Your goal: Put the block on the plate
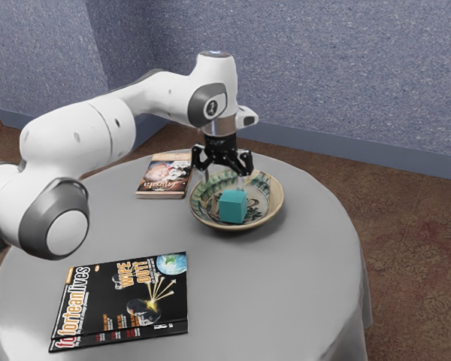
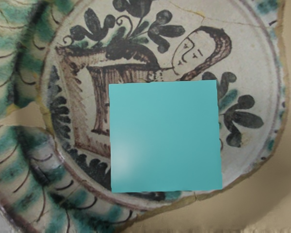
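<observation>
The teal block (image 1: 232,207) sits inside the patterned plate (image 1: 276,206), and the claw (image 1: 223,181) is spread above it, pinching nothing. What's left, I'd judge, is a clean retreat: rise straight up, slowly, both fingers well clear of the block's sides so it isn't nudged toward the rim. The round table (image 1: 286,301) wears grey cloth, with a magazine (image 1: 124,301) and a book (image 1: 164,177) on it; beyond are speckled blue walls (image 1: 308,68) and brown carpet (image 1: 413,226)
</observation>
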`<state>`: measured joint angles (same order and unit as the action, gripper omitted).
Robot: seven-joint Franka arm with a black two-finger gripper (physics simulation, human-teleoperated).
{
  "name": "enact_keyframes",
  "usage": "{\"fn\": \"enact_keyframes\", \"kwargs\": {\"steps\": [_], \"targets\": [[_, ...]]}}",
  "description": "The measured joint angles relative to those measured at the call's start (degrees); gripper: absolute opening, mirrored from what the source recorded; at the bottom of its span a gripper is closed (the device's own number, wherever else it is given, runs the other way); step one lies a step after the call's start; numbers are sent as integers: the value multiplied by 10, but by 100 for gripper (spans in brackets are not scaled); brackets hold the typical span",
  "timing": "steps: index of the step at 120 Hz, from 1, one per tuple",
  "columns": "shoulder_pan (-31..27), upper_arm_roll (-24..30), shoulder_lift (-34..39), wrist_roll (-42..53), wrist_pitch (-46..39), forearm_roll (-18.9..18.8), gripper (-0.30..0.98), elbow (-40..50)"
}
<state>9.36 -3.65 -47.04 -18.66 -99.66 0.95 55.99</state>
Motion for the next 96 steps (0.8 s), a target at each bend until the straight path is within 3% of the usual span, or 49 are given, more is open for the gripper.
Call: {"fn": "enact_keyframes", "kwargs": {"steps": [48, 96], "targets": [[9, 4, 109, 35, 58, -23, 68, 42], [-18, -26, 233, 120, 83, -41, 69, 166]]}}
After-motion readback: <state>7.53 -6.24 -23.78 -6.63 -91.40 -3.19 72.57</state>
